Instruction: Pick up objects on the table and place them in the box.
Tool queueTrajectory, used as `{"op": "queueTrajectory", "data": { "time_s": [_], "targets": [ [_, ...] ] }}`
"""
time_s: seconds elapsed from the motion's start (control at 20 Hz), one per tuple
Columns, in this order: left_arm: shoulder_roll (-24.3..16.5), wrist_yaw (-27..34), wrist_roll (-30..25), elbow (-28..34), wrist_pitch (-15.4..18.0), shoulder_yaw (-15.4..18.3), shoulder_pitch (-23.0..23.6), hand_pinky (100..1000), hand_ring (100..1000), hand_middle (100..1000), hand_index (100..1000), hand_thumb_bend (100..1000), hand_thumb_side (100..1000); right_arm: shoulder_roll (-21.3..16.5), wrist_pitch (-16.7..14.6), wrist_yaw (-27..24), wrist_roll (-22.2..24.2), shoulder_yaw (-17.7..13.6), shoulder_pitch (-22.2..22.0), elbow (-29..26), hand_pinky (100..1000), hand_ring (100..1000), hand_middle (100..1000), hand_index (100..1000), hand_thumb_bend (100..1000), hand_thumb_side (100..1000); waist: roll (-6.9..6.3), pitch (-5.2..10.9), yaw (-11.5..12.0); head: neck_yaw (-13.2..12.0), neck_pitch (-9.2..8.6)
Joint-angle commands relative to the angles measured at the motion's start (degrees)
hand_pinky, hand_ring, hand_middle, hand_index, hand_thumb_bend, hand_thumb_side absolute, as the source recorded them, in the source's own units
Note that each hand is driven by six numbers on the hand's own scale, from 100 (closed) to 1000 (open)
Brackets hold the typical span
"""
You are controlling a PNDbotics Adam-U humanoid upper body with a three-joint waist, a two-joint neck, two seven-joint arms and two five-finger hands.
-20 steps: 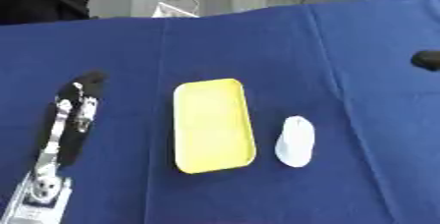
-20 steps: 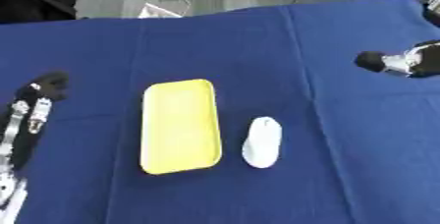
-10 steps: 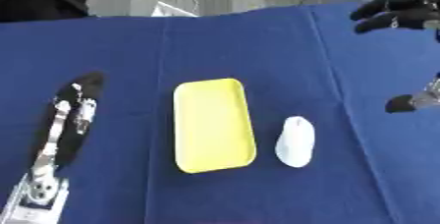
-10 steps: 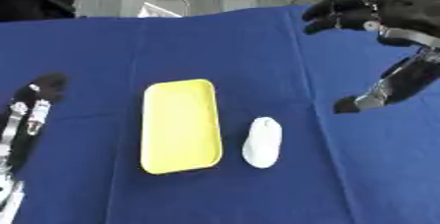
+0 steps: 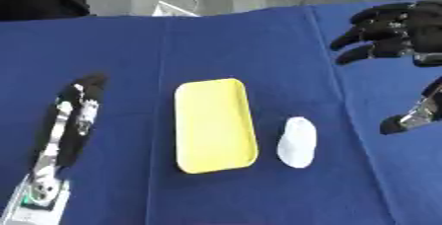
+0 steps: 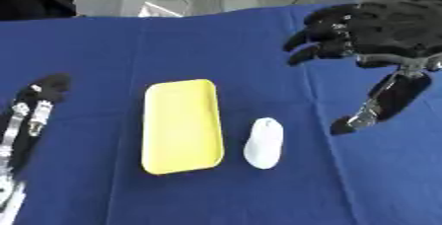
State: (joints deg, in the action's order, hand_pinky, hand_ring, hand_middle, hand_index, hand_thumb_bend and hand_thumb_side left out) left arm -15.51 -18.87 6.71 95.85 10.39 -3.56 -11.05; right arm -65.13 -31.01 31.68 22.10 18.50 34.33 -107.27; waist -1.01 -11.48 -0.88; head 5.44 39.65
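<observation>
A shallow yellow box (image 5: 215, 124) lies flat in the middle of the blue table. Just right of it rests a small white oval object (image 5: 298, 142). My right hand (image 6: 380, 26) hovers above the table to the right of the white object, its fingers spread and lightly bent, its thumb (image 6: 376, 105) hanging down; it holds nothing. My left hand (image 5: 71, 118) hovers level above the table at the left edge with straight fingers pointing away from me, well clear of the box.
A blue cloth (image 5: 250, 41) covers the whole table. Beyond its far edge there is grey floor with a white cable (image 5: 177, 8) and a dark shape at the upper left.
My right hand has come in from the right edge and moved left and lower, toward the white object. The left hand, box and white object have stayed put.
</observation>
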Motion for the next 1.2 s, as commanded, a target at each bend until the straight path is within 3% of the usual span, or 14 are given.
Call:
{"op": "queueTrajectory", "data": {
  "time_s": [0.05,0.5,0.8,1.2],
  "targets": [
    [-1.41,-0.27,-0.23,1.08,0.16,-0.14,-0.36,789,789,803,895,100,1000,-0.95,-1.01,0.82,0.02,0.18,1.57,0.13,957,854,890,900,657,569,0.20,0.67,0.04,0.43,-0.05],
    [-1.71,-0.29,-0.41,1.11,0.25,-0.27,-0.38,789,790,804,895,100,1000,-0.02,-4.98,4.08,0.87,4.05,5.39,2.17,947,862,889,896,649,555,0.57,0.52,0.03,0.32,-0.11],
    [-1.98,-0.29,-0.71,1.22,0.40,-0.56,-0.69,790,791,804,895,100,1000,4.65,-11.25,8.39,3.03,10.28,12.43,10.31,945,872,891,899,646,550,1.01,0.08,0.34,0.61,-0.75],
    [-2.01,-0.41,-0.93,1.31,0.53,-0.72,-0.93,790,791,805,895,100,1000,8.41,-15.52,12.28,1.36,12.36,15.84,16.98,943,872,890,899,645,545,1.34,-0.51,0.84,0.29,-0.92]
  ]
}}
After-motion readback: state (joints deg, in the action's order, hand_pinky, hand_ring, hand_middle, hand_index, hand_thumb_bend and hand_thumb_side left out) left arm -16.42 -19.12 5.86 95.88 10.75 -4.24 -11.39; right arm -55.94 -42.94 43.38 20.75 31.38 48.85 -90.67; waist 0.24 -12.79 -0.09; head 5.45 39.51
